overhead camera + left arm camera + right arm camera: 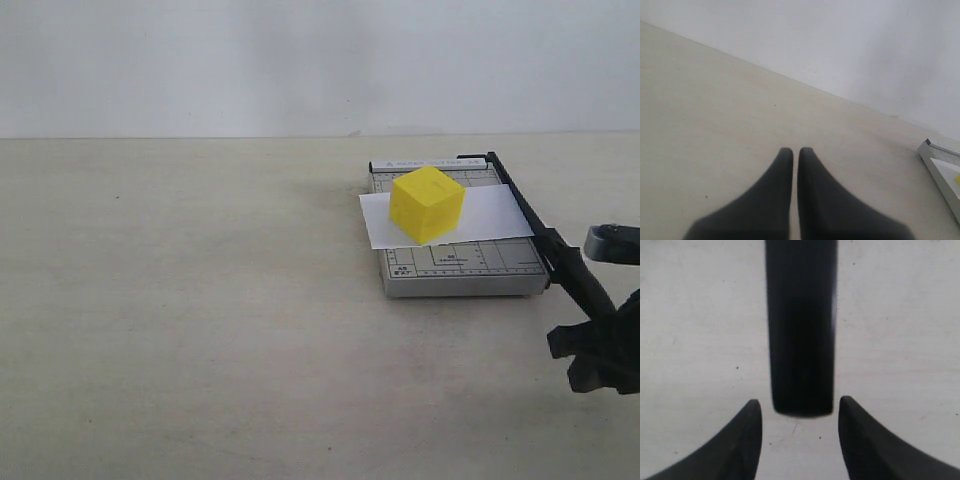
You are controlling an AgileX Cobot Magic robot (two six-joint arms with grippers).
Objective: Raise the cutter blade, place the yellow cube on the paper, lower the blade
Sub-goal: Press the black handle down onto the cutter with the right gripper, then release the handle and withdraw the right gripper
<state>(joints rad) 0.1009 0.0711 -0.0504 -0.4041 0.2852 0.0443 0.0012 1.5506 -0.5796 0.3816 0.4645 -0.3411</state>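
You are working the last step. The cube (pixel 427 204) is sitting on the paper (pixel 490 215), which is lying across the base (pixel 460 265), so only the blade (pixel 525 212) is left to settle. It is lying along the base's right edge and looking down or nearly so, but you cannot tell whether it is fully seated.

Your right claw (pixel 800 400) is hanging released, its fingers flanking the handle (pixel 801 340) end without touching it. Your left claw (pixel 792 150) is clenched on nothing, hovering over the table (pixel 200 300) well left of the cutter.

If the blade is sitting proud, you are needing to close on the handle and press straight down without shifting the paper. If it is down, you are only needing to draw the right arm clear.
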